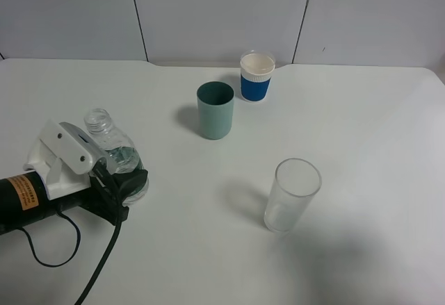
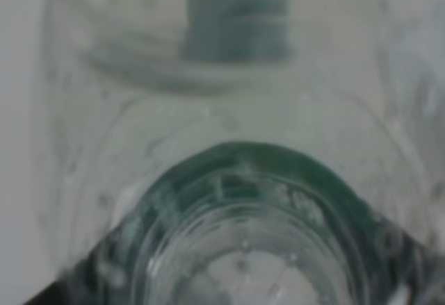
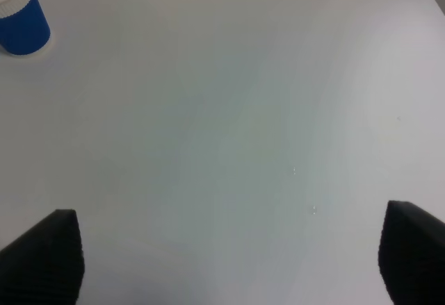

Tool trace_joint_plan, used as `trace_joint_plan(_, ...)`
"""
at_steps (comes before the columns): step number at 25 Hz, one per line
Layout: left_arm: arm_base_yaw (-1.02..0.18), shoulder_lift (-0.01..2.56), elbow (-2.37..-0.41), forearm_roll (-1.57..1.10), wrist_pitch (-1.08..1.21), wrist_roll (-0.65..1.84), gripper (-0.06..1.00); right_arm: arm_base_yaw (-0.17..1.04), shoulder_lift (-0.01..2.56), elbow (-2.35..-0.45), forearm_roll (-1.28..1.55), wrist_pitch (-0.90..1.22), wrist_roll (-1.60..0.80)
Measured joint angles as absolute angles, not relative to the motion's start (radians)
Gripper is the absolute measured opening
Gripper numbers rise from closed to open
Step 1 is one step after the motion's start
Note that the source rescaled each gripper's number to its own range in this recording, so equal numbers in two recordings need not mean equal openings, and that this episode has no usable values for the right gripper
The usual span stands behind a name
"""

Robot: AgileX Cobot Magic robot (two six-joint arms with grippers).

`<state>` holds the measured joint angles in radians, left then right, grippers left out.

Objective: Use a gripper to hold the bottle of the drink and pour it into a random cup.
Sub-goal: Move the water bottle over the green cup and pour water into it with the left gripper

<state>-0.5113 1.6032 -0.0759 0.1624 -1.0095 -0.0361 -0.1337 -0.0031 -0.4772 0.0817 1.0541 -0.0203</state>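
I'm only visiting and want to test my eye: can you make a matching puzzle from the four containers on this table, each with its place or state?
Things:
1 bottle
2 teal cup
3 white-and-blue cup
4 clear glass

Places or states:
A farthest back, near the wall
B clamped in black fingers
C standing alone, front right
D middle of the table

Pairs: 1-B, 2-D, 3-A, 4-C

Robotics lab bench — plain white table, grey panelled wall, trailing black cable
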Motion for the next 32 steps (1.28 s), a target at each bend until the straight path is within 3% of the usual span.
trace_joint_plan(25, -0.511, 1.293, -0.081, 0.162, -0.623, -0.156, 0.00, -0.134, -0.003, -0.477, 0.082, 1.054, -0.020)
trace_joint_plan(32, -0.511, 1.183, -0.173, 0.165, -0.355, -0.175, 0.00, -0.134, -0.003, -0.477, 0.082, 1.054, -0.020)
